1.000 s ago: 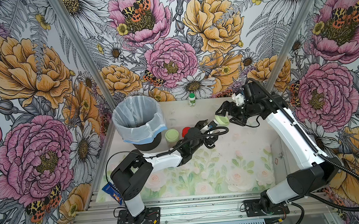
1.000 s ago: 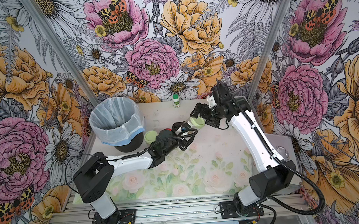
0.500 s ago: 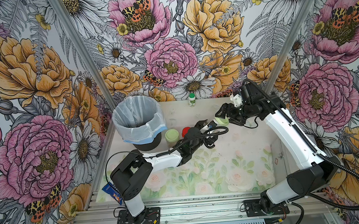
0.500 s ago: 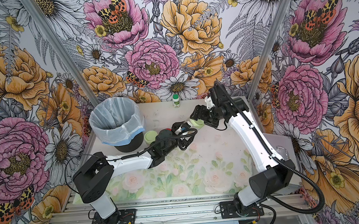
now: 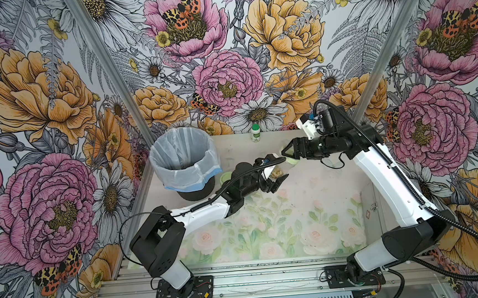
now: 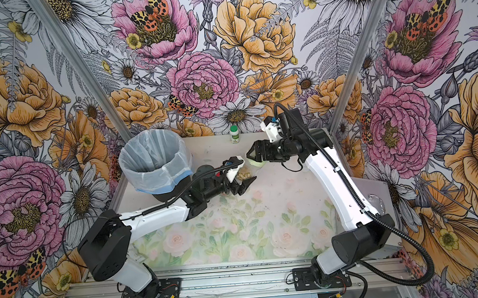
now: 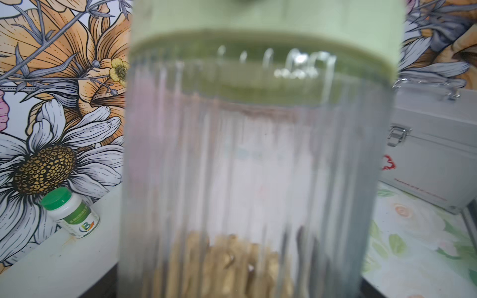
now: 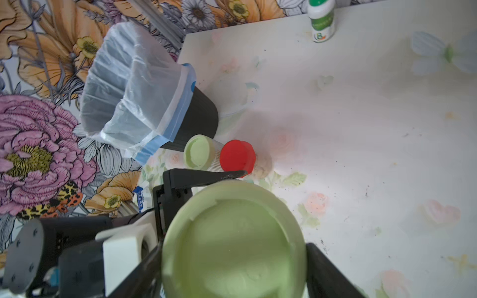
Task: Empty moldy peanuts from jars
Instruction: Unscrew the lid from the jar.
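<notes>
You see a ribbed clear glass jar (image 7: 253, 167), matt pale green plastic lid (image 8: 232, 240), and crinkled translucent plastic bin liner (image 5: 183, 156).

Jar (image 7: 253, 154): clear glass, vertically ribbed. Its lid (image 8: 232, 240) is noted as pale green. Moldy peanuts (image 7: 232, 263) inside are recorded as tan-beige. A second lid (image 8: 198, 152), pale green, and a red lid (image 8: 236, 156) are logged. Table (image 5: 321, 195): white, printed with faded pink roses and green leaves. Bin (image 5: 197, 191): black. Liner (image 5: 175, 160): translucent white, blue-banded. Bottle (image 5: 255, 133): white, green-capped. Walls (image 5: 227, 78): patterned with pink and orange blooms.
</notes>
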Motion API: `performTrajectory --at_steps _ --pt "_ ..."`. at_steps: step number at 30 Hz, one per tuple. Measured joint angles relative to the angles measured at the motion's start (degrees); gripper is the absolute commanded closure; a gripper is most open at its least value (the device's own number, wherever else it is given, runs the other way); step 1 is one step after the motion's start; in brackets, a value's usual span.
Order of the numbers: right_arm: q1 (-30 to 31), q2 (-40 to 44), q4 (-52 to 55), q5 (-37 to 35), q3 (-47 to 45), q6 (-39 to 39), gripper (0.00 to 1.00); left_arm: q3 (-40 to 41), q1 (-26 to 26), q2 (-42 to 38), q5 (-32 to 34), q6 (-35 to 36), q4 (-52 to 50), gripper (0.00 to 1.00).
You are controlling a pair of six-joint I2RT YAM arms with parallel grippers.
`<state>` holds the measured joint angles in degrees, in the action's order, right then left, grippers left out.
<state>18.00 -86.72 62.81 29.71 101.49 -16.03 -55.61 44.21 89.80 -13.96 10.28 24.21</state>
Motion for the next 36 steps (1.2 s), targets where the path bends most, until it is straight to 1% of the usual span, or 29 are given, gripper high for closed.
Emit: performTrajectory --at_steps 3,6,10,13,17,21,25,31,36 --pt "0.02 0.2 -0.5 4.66 -0.44 9.16 0.34 0.0 -0.96 -1.79 -3.78 -1.68 -2.82 0.6" --pt "-0.07 0.31 0.46 6.95 -1.33 16.74 0.33 0.0 -0.98 -2.14 -5.95 -2.47 -5.4 0.62" --pt "-0.07 0.02 2.47 8.13 -1.55 23.61 0.3 0.0 -0.98 -2.16 -7.93 -2.47 -7.39 0.64" --pt "-0.07 -0.07 3.56 8.52 -1.55 26.75 0.29 0.0 -0.96 -2.16 -8.92 -2.45 -8.17 0.64" --pt "-0.07 -0.13 4.44 8.52 -1.51 28.33 0.2 0.0 -0.92 -2.16 -9.62 -2.43 -8.85 0.64" --pt "-0.07 -0.13 4.79 8.22 -1.42 29.22 0.15 0.0 -0.94 -2.19 -9.92 -2.43 -9.07 0.64" --pt "-0.22 -0.13 6.45 7.32 -1.27 29.66 0.08 -0.07 -0.94 -2.89 -9.94 -2.47 -7.76 0.66" --pt "-1.7 1.22 5.88 8.63 -1.46 28.98 0.04 -0.11 -0.94 -4.09 -9.92 -2.47 -6.14 0.66" --pt "-3.74 5.2 3.74 10.29 -2.91 27.65 0.01 -0.13 -1.2 -4.13 -9.9 -2.43 -4.85 0.66"
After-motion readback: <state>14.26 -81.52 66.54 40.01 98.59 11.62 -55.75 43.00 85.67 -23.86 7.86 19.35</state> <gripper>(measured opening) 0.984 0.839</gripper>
